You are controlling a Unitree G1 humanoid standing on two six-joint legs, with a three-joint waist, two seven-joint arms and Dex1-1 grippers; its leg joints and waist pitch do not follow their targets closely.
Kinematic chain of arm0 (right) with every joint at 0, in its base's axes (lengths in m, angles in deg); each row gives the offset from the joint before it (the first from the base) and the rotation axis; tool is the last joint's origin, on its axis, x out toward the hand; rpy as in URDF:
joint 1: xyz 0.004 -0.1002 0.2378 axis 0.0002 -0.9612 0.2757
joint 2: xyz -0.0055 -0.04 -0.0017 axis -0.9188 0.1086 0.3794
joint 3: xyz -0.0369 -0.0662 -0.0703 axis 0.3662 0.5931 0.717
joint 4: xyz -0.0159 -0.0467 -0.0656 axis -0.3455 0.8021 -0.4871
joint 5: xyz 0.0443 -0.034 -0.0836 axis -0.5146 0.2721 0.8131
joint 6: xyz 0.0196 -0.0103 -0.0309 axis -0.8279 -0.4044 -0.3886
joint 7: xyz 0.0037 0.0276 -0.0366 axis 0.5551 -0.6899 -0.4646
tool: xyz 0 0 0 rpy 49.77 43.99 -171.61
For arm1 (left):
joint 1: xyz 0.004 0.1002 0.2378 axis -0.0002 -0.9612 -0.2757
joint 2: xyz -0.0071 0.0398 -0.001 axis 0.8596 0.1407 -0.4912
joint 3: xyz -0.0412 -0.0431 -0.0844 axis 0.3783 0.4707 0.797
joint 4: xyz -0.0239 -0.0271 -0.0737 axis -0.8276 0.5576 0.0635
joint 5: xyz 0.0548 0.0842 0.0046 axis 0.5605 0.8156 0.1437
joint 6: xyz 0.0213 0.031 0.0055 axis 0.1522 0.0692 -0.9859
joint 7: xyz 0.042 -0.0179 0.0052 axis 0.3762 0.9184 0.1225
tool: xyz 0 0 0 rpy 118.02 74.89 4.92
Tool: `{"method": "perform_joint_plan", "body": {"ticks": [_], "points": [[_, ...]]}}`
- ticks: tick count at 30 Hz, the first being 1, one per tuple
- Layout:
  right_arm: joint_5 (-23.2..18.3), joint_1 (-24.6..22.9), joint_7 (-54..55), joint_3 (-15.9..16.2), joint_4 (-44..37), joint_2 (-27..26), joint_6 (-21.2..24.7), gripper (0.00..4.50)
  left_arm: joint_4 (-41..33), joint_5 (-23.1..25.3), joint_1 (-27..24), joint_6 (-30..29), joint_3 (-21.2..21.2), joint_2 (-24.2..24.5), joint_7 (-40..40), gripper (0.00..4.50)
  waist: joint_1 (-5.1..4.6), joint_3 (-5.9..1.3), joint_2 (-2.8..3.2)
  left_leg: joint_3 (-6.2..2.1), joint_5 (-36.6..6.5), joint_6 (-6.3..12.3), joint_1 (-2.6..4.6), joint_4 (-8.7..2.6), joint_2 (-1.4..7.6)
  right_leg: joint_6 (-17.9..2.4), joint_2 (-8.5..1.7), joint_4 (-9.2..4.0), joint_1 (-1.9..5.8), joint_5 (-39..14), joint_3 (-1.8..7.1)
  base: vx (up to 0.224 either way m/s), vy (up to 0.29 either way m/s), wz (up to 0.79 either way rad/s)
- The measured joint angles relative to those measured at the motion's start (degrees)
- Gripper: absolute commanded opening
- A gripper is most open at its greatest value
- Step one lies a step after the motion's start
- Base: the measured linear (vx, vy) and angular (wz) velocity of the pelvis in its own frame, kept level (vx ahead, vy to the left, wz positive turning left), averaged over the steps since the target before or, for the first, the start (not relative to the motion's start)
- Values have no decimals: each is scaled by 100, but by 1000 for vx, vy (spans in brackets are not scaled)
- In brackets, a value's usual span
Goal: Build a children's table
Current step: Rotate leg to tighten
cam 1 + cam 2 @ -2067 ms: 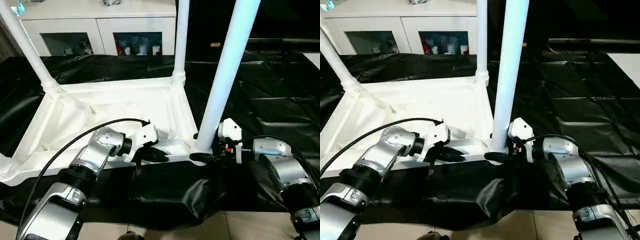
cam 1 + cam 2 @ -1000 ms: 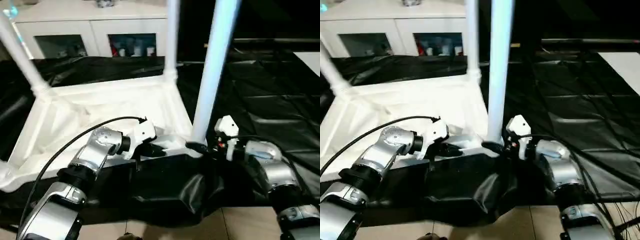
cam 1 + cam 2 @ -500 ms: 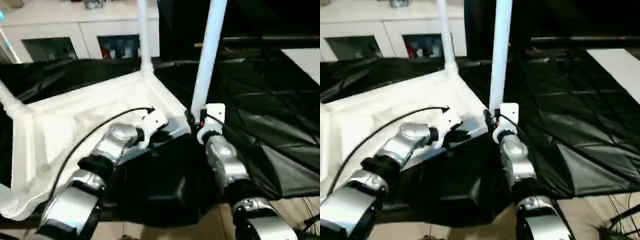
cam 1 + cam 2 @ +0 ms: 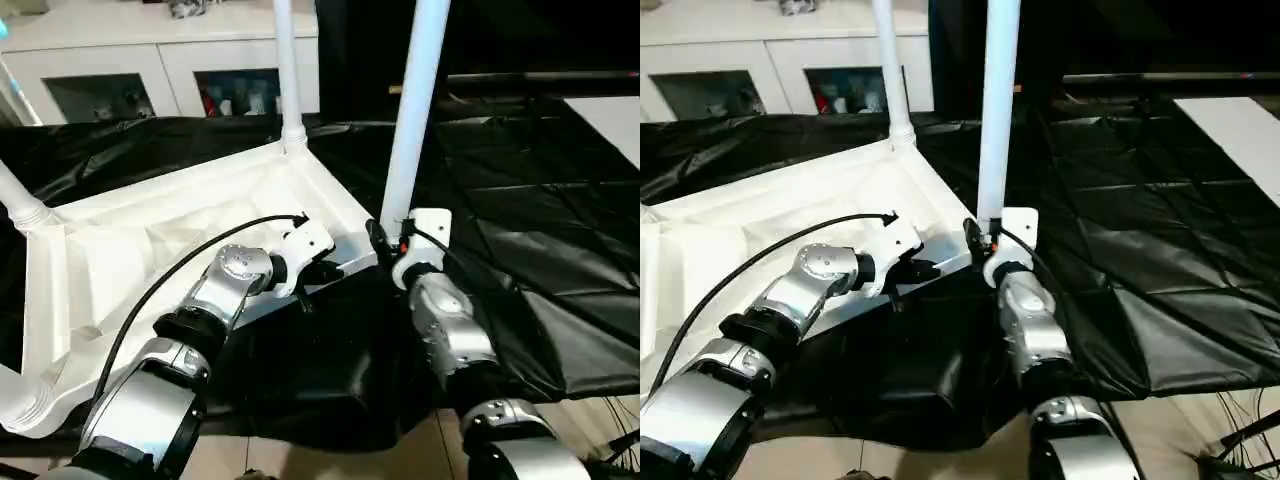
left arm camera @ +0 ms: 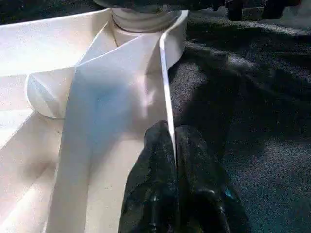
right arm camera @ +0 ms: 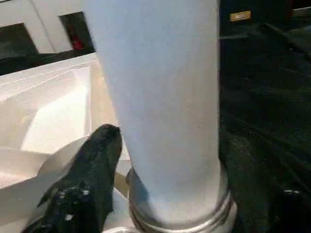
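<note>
The children's table lies upside down on a black sheet, its white tabletop [image 4: 150, 250] skewed to me. Three white legs stand up from its corners: one at the near right [image 4: 412, 110], one at the far corner [image 4: 286, 70] and one at the left [image 4: 15, 195]. My left gripper [image 5: 171, 138] is shut on the thin raised rim [image 5: 164, 82] of the near side, a little left of the near right socket. My right gripper [image 6: 199, 165] straddles the foot of the near right leg [image 6: 160, 97]. One finger [image 6: 95, 165] lies against the leg, and the other stands off it.
A white cabinet [image 4: 170, 60] with glass doors stands behind the table. Black sheeting [image 4: 520, 230] [image 4: 330, 370] covers the floor to the right and bunches in folds under my forearms. A pale floor strip [image 4: 330, 460] runs along the near edge.
The tabletop now sits skewed, its near right corner farther from me than a second ago. My right arm reaches in from below, no longer from the right. The left grip is unchanged.
</note>
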Motion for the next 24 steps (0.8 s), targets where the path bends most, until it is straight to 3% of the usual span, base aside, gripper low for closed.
{"method": "perform_joint_plan", "body": {"ticks": [7, 14, 20, 24], "points": [[208, -254, -1753, 615, -733, 1196, 238, 362, -100, 6, -71, 99, -18, 94, 298, 0, 109, 1, 3, 2, -1, 2, -5, 0, 0, 0, -1, -10, 1, 0, -3, 0, 0, 0], [-252, -660, -4019, 793, -1377, 2281, 407, 362, -535, -139, -356, 161, -103, 389, 1032, 0, 178, 1, 12, 2, -1, 4, -6, 2, 2, 0, -1, -8, 1, 0, -6, 0, 0, 0], [-641, -867, -5359, 896, -1800, 2851, 928, 362, -1118, -311, -683, 48, -221, 709, 1873, 0, 253, 1, 13, 2, -2, 5, -8, 3, 4, 0, -1, -9, 2, 0, -6, 0, 0, 0], [-667, -876, -5813, 1044, -1888, 2999, 1044, 362, -1420, -396, -828, -104, -323, 813, 2247, 0, 321, 1, 12, 2, -1, 5, -8, 5, 4, 0, -2, -9, 4, 0, -6, 0, 0, 0]]}}
